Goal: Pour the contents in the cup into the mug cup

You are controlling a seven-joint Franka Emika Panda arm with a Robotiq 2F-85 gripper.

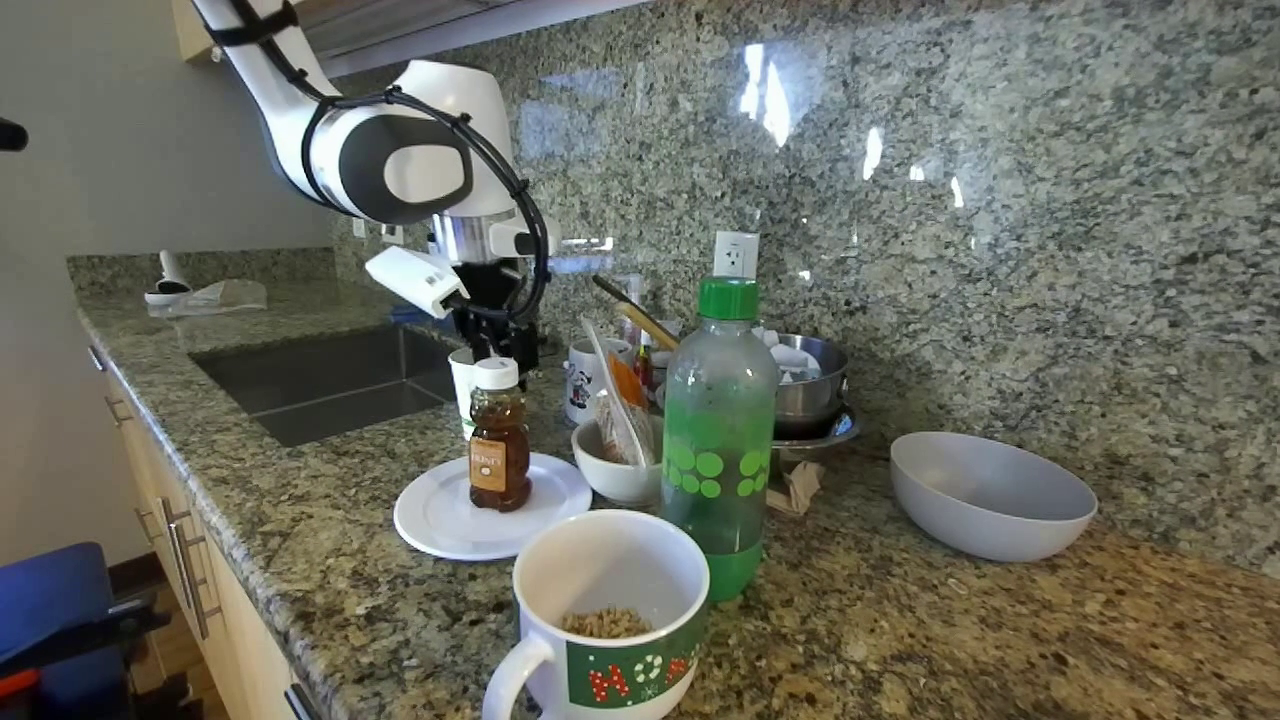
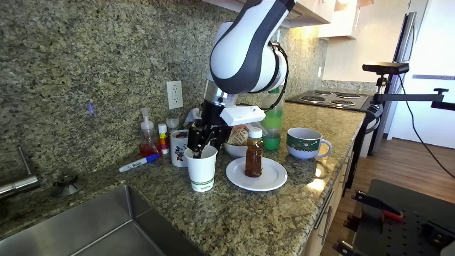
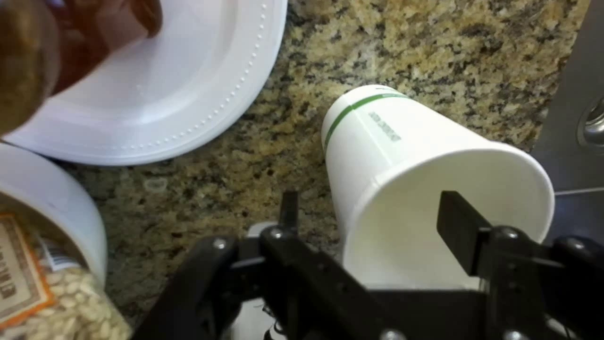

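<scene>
Nearest in an exterior view, the mug (image 1: 625, 665) holds grains (image 1: 607, 623). My tool (image 3: 369, 203) stands spread, one finger (image 3: 455, 222) inside the cup (image 2: 201, 172), upright on the bench (image 2: 245, 213); backing out sideways could topple the cup.

Honey bottle (image 2: 253, 159) on the plate (image 2: 274, 173), between cup (image 2: 201, 173) and mug cup (image 2: 303, 144) (grains (image 1: 605, 623) inside the latter).

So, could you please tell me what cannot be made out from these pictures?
Inside bottom of the paper cup: wrist view, hidden by its own wall.
Fine print on its outside: wrist view, too blurred to read.
Lower handle of the mug cup: an exterior view, cut off by the bottom edge.
Part of the metal bowl: an exterior view, hidden by the green bottle.
</scene>
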